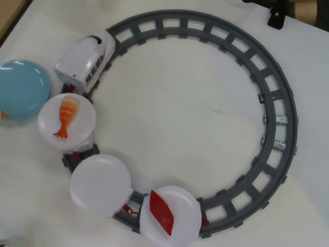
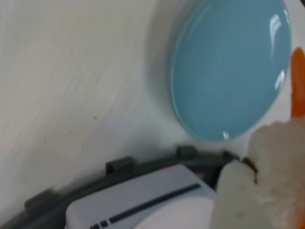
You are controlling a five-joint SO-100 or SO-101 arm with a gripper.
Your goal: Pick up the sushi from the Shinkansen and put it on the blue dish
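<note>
- Wrist view, nearest: pale padded gripper (image 2: 251,164) filled the lower-right corner. Two whitish lobes met at a dark seam. Couldn't tell whether the jaws were together or apart, but the orange-and-white sushi was held.
- Just beside it: white roof of the Shinkansen (image 2: 143,205) on the grey track (image 2: 119,167).
- Beyond the track: blue dish (image 2: 228,71), glossy, its bowl bare.
- Far edge of the wrist view: an orange sliver, part of the held sushi (image 2: 299,81), showed near the dish rim. It was cropped, so stripes weren't confirmable. Couldn't tell whether it was on the rim or just off it.
- Overhead view: the same orange bit (image 1: 2,115) showed near the lower-left edge of the dish (image 1: 20,87), cut off by the frame.
- Overhead, the train (image 1: 85,59) sat at upper left of the loop (image 1: 277,103). Its three plates carried:
  - a shrimp piece (image 1: 66,116);
  - nothing, on the middle plate (image 1: 100,185);
  - a dark red piece (image 1: 161,212).
- No salmon piece was on any car. The arm wasn't seen from overhead.
- Risks (judgement):
  - If the sushi were released half on the rim, it could tip onto the table (image 1: 180,113).
  - The gripper was close to the train and track, so a careless lift or swing could knock the cars off the rail.
  - The orange shrimp could be mistaken for the target.
</note>
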